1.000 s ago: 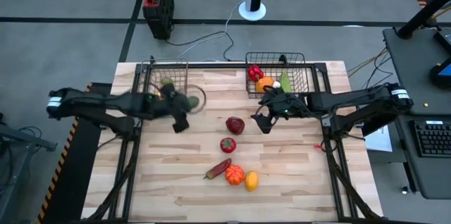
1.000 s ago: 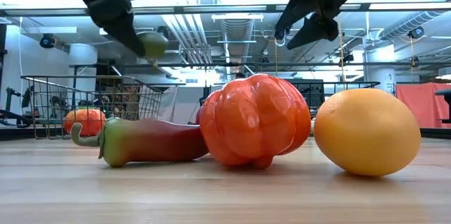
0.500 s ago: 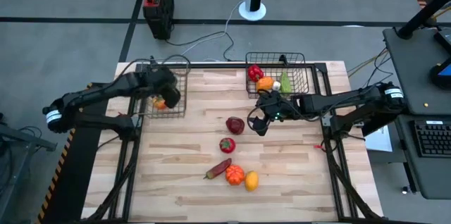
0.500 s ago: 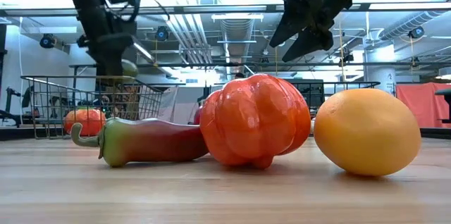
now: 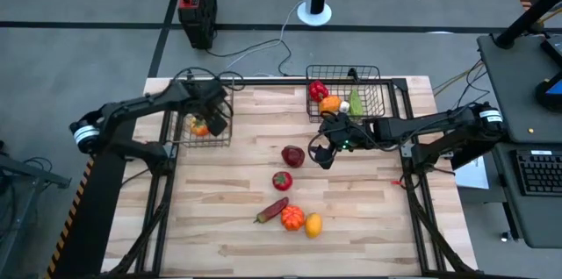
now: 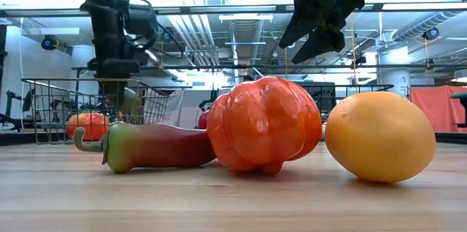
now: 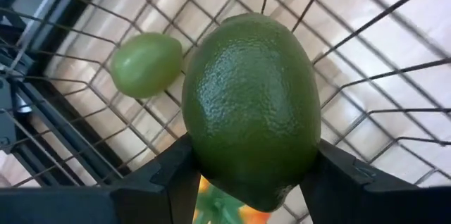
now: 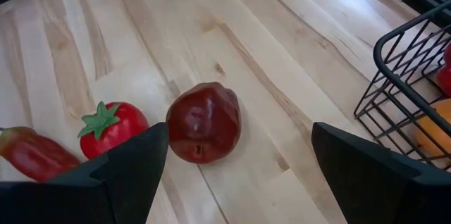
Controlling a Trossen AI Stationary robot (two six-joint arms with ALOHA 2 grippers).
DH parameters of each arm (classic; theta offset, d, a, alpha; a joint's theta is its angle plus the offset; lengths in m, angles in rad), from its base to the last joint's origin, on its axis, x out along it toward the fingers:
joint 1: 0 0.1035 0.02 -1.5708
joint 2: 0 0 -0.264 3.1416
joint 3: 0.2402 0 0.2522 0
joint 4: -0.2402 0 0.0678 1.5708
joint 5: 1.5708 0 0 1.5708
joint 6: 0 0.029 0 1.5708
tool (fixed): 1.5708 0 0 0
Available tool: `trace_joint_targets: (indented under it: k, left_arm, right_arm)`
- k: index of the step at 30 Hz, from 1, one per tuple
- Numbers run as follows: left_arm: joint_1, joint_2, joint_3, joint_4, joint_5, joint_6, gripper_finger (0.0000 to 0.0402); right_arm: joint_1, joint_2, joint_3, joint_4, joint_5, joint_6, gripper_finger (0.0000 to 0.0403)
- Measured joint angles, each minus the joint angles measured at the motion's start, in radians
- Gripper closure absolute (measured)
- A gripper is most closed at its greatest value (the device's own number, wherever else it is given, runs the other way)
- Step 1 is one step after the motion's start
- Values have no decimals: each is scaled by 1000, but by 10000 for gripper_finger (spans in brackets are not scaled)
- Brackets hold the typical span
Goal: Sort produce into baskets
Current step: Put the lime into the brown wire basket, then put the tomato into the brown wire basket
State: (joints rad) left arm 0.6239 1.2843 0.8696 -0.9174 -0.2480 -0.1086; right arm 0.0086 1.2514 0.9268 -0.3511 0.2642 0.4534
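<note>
Jaws of the left gripper are pinched on a dark green, pebbled-skin toy lime; jaws of the right gripper are spread wide and hold nothing.

Step in hand, by judgement: deposit of the lime into the left black wire-mesh basket. In the left wrist view the lime hangs within the mesh walls, above a small pale green round fruit lying on the basket floor. The next move calls for opening the fingers so the lime drops in.

Right black wire-mesh basket, at the table's far right, already holds red, orange and green pieces. On the light wooden slatted table remain five pieces: an orange ribbed toy pumpkin, a yellow-orange toy lemon, a red-green toy chilli pepper, a dark maroon rounded fruit and a red toy tomato with green calyx.

Pose: the left arm reaches in over its basket. The right arm extends across the table, its gripper hovering just beside the maroon fruit, evidently the next pick.
</note>
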Motion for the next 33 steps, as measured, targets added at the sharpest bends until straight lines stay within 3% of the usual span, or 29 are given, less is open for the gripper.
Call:
trace_joint_targets:
  k: [8,18,26,33]
  left_arm:
    - [0,73,3,3,-9,20,212]
    - [-1,77,3,8,-94,15,152]
    - [-11,64,3,7,-83,10,148]
    - [-89,-4,3,-36,-59,-50,147]
  right_arm:
    - [0,0,0,0,0,0,65]
    - [0,0,0,-2,0,-4,58]
    - [0,0,0,-2,-1,-7,58]
    - [0,0,0,-6,-28,-4,58]
